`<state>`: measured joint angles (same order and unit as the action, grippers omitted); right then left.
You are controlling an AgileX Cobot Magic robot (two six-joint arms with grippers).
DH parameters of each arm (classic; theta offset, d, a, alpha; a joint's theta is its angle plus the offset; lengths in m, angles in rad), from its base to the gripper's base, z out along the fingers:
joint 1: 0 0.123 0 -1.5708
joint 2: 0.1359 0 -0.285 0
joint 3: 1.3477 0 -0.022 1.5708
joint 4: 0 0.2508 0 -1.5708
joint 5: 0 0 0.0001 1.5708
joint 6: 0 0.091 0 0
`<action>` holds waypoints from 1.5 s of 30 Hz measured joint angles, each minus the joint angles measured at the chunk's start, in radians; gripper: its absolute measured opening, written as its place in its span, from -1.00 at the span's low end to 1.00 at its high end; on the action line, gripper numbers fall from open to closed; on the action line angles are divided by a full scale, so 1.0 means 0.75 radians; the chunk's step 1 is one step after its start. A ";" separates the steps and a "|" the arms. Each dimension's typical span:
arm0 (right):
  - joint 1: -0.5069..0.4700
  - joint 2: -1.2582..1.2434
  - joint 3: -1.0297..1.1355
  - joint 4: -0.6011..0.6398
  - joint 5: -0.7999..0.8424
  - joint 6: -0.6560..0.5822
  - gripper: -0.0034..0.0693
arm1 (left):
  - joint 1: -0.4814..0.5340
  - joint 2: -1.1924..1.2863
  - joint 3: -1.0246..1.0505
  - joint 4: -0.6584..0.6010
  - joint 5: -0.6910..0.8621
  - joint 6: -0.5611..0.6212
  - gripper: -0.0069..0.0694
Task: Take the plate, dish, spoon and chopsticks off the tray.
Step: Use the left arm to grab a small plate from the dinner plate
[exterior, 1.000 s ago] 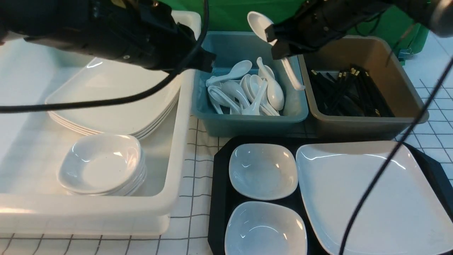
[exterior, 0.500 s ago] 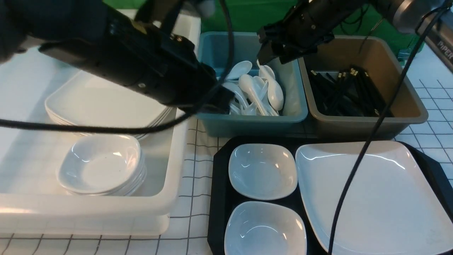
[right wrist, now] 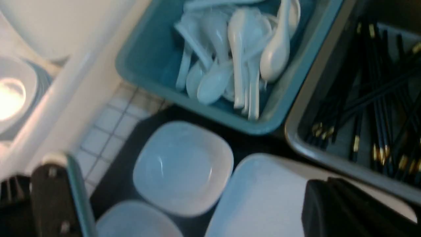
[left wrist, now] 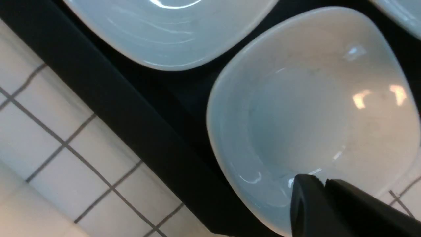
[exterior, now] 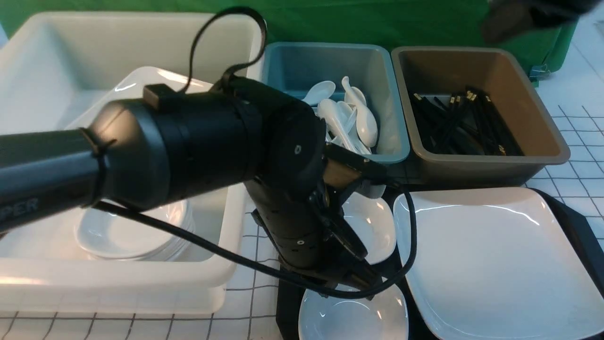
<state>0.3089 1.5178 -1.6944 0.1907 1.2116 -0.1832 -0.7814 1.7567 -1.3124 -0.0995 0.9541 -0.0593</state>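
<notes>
Front view: left arm [exterior: 198, 141] hangs low over the tray [exterior: 578, 226] and blocks its own tip. Near dish [exterior: 349, 316] and far dish [exterior: 377, 231] lie under the wrist, plate [exterior: 490, 264] just beside them, all on the tray. Left wrist view: left fingers [left wrist: 309, 210] show both tips, almost together. They sit over a dish [left wrist: 312, 108] rim, probably lining up a rim pinch, since a shallow glossy dish offers little else to grip. The other dish and the tray wall crowd it. Right wrist view: right fingers [right wrist: 54, 194] are nearly closed, empty, high up. Beyond them, spoons [right wrist: 236, 59] fill the blue bin [right wrist: 210, 113] and chopsticks [right wrist: 378, 98] the brown bin [right wrist: 296, 131]; none seen on the tray.
</notes>
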 joint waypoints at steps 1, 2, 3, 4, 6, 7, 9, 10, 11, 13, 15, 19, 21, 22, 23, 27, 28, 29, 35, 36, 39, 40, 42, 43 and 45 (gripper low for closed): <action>0.000 -0.030 0.022 -0.001 -0.001 0.000 -0.88 | 0.000 0.005 0.000 0.002 -0.006 0.000 -0.57; 0.000 -0.151 0.198 -0.004 -0.027 -0.006 -0.88 | 0.000 0.023 0.000 0.030 -0.035 0.000 -0.45; 0.000 -0.197 0.284 -0.004 -0.043 -0.007 -0.88 | 0.000 0.029 0.000 0.037 -0.046 0.000 -0.39; 0.000 -0.288 0.390 -0.004 -0.088 -0.007 -0.88 | 0.000 0.039 0.000 0.043 -0.070 0.000 -0.28; 0.000 -0.431 0.591 -0.006 -0.170 -0.006 -0.88 | 0.000 0.052 0.000 0.053 -0.115 0.000 -0.07; 0.000 -0.497 0.685 -0.006 -0.204 -0.006 -0.88 | 0.000 0.056 0.000 0.063 -0.139 0.000 0.03; 0.000 -0.608 0.842 -0.005 -0.251 -0.004 -0.88 | 0.000 0.063 0.000 0.082 -0.174 0.000 0.18; 0.000 -0.644 0.903 -0.003 -0.271 -0.004 -0.88 | 0.000 0.068 0.000 0.092 -0.189 0.000 0.24; 0.000 -0.700 0.974 0.001 -0.292 -0.004 -0.88 | 0.000 0.075 0.000 0.099 -0.204 0.000 0.32; 0.000 -0.805 1.089 0.015 -0.325 -0.007 -0.88 | 0.001 0.095 0.000 0.102 -0.222 0.000 0.42; 0.000 -0.899 1.170 0.039 -0.342 -0.038 -0.88 | 0.002 0.125 0.000 0.107 -0.231 -0.001 0.48; 0.000 -1.008 1.237 0.058 -0.343 -0.081 -0.88 | 0.008 0.166 0.000 0.107 -0.232 -0.006 0.50; 0.000 -1.044 1.241 0.067 -0.345 -0.087 -0.88 | 0.012 0.179 0.000 0.113 -0.232 -0.006 0.50; 0.000 -1.060 1.241 0.074 -0.348 -0.089 -0.88 | 0.013 0.187 0.000 0.120 -0.234 -0.006 0.50; 0.000 -1.072 1.241 0.078 -0.353 -0.091 -0.88 | 0.015 0.194 0.000 0.133 -0.234 -0.007 0.50; 0.000 -1.082 1.241 0.094 -0.370 -0.100 -0.88 | 0.029 0.235 0.000 0.124 -0.244 -0.032 0.50; 0.000 -1.082 1.241 0.097 -0.375 -0.102 -0.88 | 0.033 0.246 -0.002 0.112 -0.255 -0.035 0.50; 0.000 -1.082 1.241 0.099 -0.381 -0.102 -0.88 | 0.038 0.254 -0.003 0.098 -0.259 -0.035 0.50; 0.000 -1.082 1.241 0.102 -0.420 -0.105 -0.88 | 0.041 0.276 -0.007 0.039 -0.252 -0.036 0.34; 0.000 -1.082 1.241 0.103 -0.427 -0.105 -0.88 | 0.042 0.280 -0.007 0.034 -0.244 -0.036 0.27; 0.000 -1.082 1.241 0.104 -0.443 -0.105 -0.88 | 0.042 0.293 -0.007 0.024 -0.218 -0.036 -0.07; 0.000 -1.082 1.241 0.105 -0.446 -0.105 -0.88 | 0.042 0.294 -0.009 0.020 -0.208 -0.036 -0.21; 0.000 -1.082 1.241 0.105 -0.448 -0.105 -0.88 | 0.042 0.283 -0.011 0.002 -0.196 -0.036 -0.34; 0.000 -1.082 1.241 0.105 -0.448 -0.105 -0.88 | 0.042 0.277 -0.011 -0.003 -0.194 -0.036 -0.36; 0.000 -1.082 1.241 0.105 -0.448 -0.105 -0.88 | 0.042 0.269 -0.011 -0.005 -0.186 -0.038 -0.37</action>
<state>0.3089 0.7066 -0.7636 0.2694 0.8754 -0.2618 -0.7499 1.9581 -1.3210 -0.1035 0.8147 -0.0878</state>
